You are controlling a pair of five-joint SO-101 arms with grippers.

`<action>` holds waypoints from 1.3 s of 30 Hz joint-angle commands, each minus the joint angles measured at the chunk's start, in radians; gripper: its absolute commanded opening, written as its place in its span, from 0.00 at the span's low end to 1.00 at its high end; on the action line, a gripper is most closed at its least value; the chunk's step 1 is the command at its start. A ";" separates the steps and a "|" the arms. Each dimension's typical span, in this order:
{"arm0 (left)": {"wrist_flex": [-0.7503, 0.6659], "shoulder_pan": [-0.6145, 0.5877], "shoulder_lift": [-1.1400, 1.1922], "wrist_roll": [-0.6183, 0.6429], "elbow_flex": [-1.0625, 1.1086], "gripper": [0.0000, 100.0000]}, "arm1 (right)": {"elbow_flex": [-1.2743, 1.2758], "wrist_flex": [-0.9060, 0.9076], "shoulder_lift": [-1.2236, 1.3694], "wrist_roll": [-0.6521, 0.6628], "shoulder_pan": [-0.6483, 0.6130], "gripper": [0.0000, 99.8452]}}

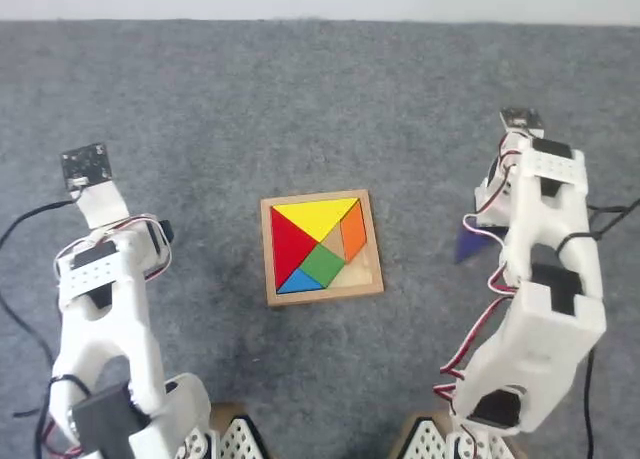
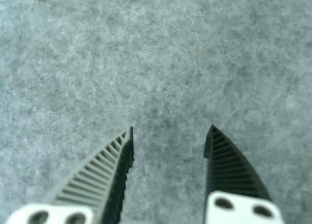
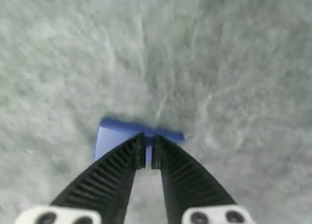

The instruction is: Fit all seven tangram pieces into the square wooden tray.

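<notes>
The square wooden tray (image 1: 268, 279) lies mid-table on the grey carpet. In it sit a yellow triangle (image 1: 315, 217), a red triangle (image 1: 288, 247), an orange piece (image 1: 354, 231), a green square (image 1: 322, 265), a small blue triangle (image 1: 297, 280) and a small brownish triangle (image 1: 334, 238). The tray's corner near the green square shows bare wood (image 1: 360, 274). A dark blue triangle (image 1: 466, 245) lies flat on the carpet right of the tray, under the right arm. My right gripper (image 3: 147, 142) is shut on this blue piece (image 3: 114, 131). My left gripper (image 2: 168, 136) is open over bare carpet.
Grey carpet (image 1: 300, 109) covers the table, with open room beyond the tray and on both sides of it. The left arm (image 1: 100, 279) stands well left of the tray. Cables trail beside both arms.
</notes>
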 commanded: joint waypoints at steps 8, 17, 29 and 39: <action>-0.025 0.031 -0.023 -0.011 -0.007 0.23 | 0.342 0.070 -0.246 0.160 0.004 0.01; -0.025 0.031 -0.023 -0.011 -0.007 0.23 | 0.646 -0.018 -0.780 0.133 -0.134 0.01; -0.023 0.031 -0.023 -0.011 -0.007 0.23 | 0.506 -0.088 -0.771 -0.199 -0.248 0.18; -0.020 0.031 -0.023 -0.015 -0.007 0.23 | 0.140 -0.085 -0.246 -0.683 -0.268 0.18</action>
